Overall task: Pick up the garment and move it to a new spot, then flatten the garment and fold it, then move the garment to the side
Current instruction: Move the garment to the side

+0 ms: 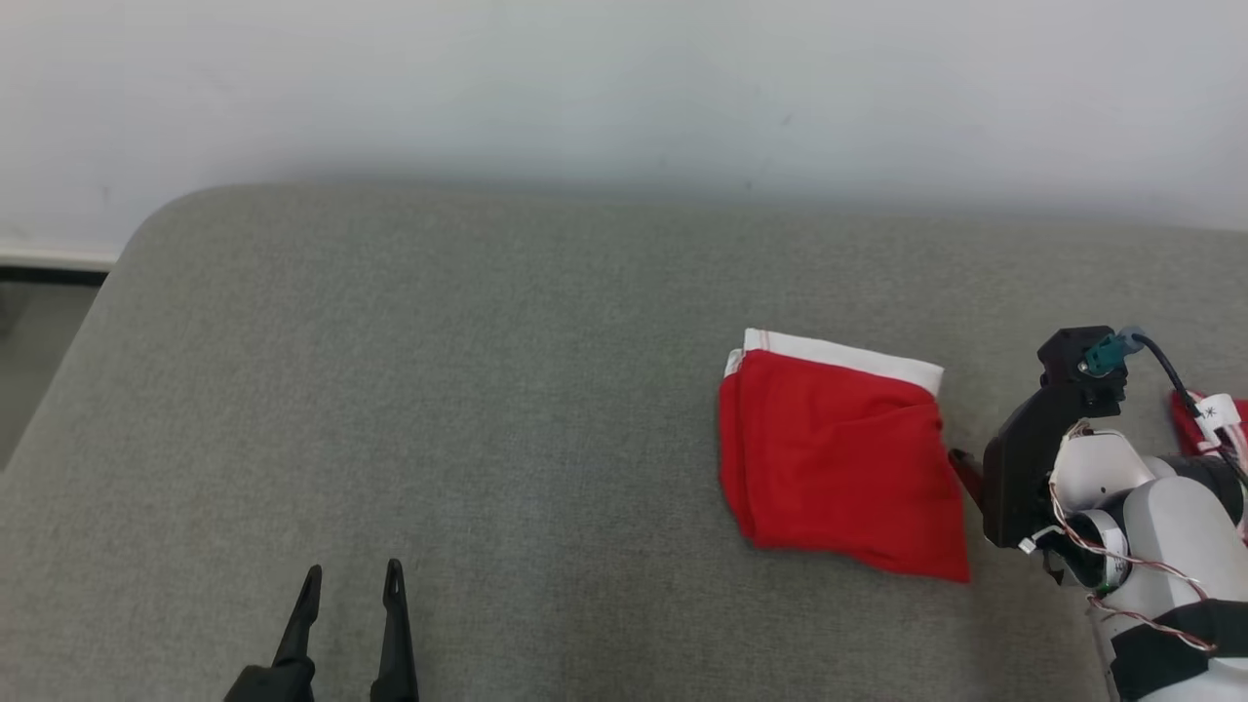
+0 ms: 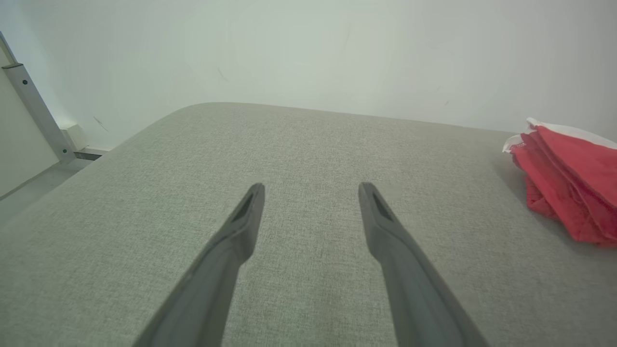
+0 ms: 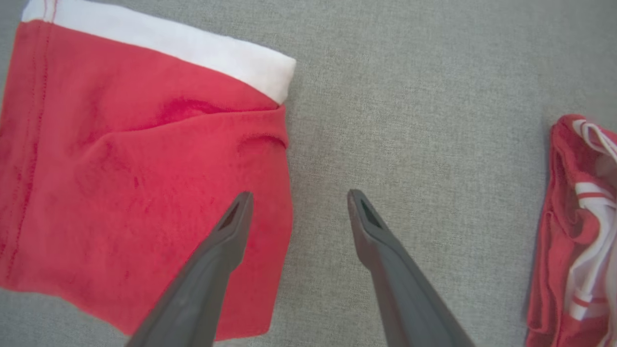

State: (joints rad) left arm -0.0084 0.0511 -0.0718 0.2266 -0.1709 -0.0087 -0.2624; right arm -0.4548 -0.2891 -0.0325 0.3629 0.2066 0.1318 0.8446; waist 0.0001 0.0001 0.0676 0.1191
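Currently, the garment (image 1: 838,458) lies folded on the grey padded surface (image 1: 439,390) as a compact red rectangle. Its white waistband shows along the edge nearest the wall (image 1: 624,88). Several stacked layers are visible at one side edge in the left wrist view, which confirms more than one fold.

Gripper status:
- Right gripper (image 3: 296,195): fingers spread apart, holding nothing. It is positioned over the garment's right-hand edge. One finger overlaps the red cloth and the other lies over bare grey fabric just beside that edge. Whether the fingertips touch the cloth cannot be determined.
- Left gripper (image 1: 353,568): fingers spread apart, holding nothing. It is well apart from the garment, off its left side and nearer the robot.

A second red-and-white garment (image 3: 573,231) lies crumpled to the right of the folded garment, separated from it by a strip of bare surface.

Task progress, as judged from the layout:
1. Pick-up and relocation: appears complete.
2. Flattening and folding: appears complete. The shape is tidy, with minor creases near the waistband.
3. Moving the garment to the side: not yet done. The open right gripper at the garment's edge suggests preparation for a grasp.

Caution: a grip on only the top layer could undo the fold.
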